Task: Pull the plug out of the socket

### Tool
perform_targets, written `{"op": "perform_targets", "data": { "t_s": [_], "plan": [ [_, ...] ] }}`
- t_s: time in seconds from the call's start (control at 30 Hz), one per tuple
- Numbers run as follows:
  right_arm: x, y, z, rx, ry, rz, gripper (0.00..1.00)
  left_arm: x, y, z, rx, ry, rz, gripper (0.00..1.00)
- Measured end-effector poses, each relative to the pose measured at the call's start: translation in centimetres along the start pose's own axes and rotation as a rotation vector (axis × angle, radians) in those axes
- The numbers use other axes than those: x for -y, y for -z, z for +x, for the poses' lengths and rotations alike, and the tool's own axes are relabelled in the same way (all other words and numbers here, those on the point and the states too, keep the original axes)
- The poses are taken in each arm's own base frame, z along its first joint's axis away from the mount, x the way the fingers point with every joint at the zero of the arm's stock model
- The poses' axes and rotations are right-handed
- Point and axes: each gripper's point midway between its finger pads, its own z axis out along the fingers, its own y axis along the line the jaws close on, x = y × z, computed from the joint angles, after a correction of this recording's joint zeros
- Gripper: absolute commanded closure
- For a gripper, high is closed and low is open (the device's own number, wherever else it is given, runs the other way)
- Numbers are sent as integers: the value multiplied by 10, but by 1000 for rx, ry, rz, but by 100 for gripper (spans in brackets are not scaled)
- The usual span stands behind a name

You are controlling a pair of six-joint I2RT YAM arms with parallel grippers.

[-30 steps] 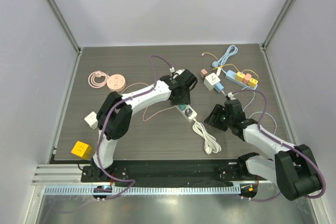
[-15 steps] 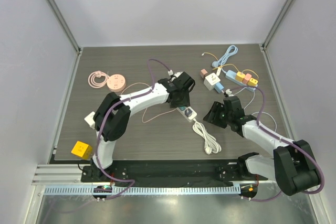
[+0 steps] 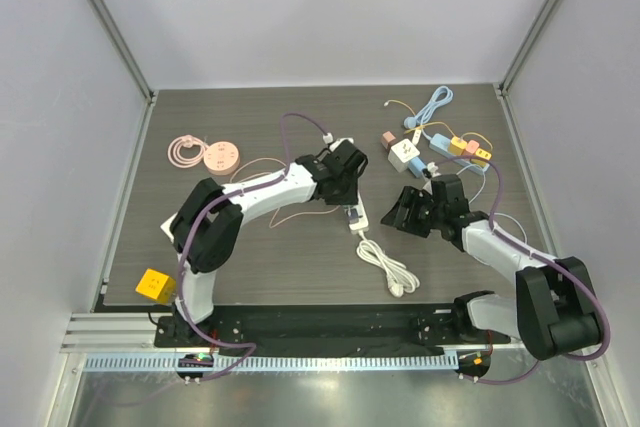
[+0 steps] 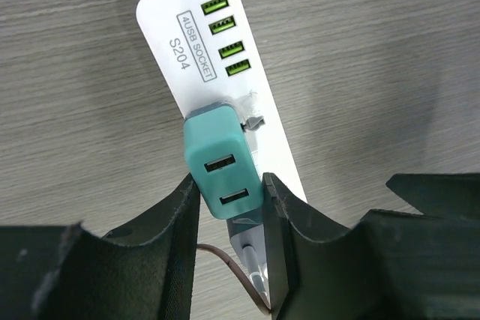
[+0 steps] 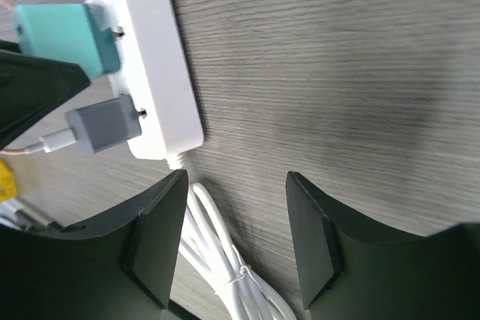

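Observation:
A teal plug (image 4: 223,170) with two USB ports stands in the white socket strip (image 4: 217,73). My left gripper (image 4: 229,185) is shut on the teal plug, one finger on each side. In the right wrist view the teal plug (image 5: 67,35) sits slightly raised off the strip (image 5: 161,58), a metal prong showing between them. A grey plug (image 5: 101,125) with a cable sits beside it nearer the strip's end. My right gripper (image 5: 236,237) is open and holds nothing, just off the strip's end. From above, the left gripper (image 3: 345,192) covers the strip (image 3: 355,219), with the right gripper (image 3: 402,212) to its right.
The strip's coiled white cable (image 3: 388,267) lies in front of it, under my right fingers (image 5: 157,237). A pink round socket (image 3: 218,156) and yellow cube (image 3: 155,285) are at the left. A white cube adapter (image 3: 405,154) and a blue strip (image 3: 455,147) lie at the back right.
My left gripper has closed onto the teal plug. The right gripper has moved up and left toward the strip's end and opened wider. The coiled cable shifted slightly left.

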Motion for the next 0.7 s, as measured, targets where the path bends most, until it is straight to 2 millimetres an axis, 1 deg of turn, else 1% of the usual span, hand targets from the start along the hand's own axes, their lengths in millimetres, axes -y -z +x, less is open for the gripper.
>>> {"op": "perform_targets", "data": {
  "t_s": [0.13,0.2,0.27,0.4,0.47,0.5,0.6,0.7],
  "plan": [
    [-14,0,-2,-5,19,-91,35,-1,3,3,8,-33,33,100],
    [-22,0,-3,-1,33,-135,31,0,4,6,11,-43,53,100],
    [-28,1,-4,5,44,-171,30,1,6,8,13,-57,75,100],
    [-37,1,-9,21,46,-217,30,2,13,11,21,-66,117,100],
    [-40,-2,-11,23,38,-233,30,5,18,11,30,-73,135,100],
    [-40,-5,-11,18,31,-237,32,7,20,10,37,-76,147,100],
    [-38,-14,-8,-6,4,-245,34,15,27,9,53,-84,184,100],
    [-41,-19,-4,-12,-10,-273,35,23,33,9,59,-92,213,100]
  ]
}}
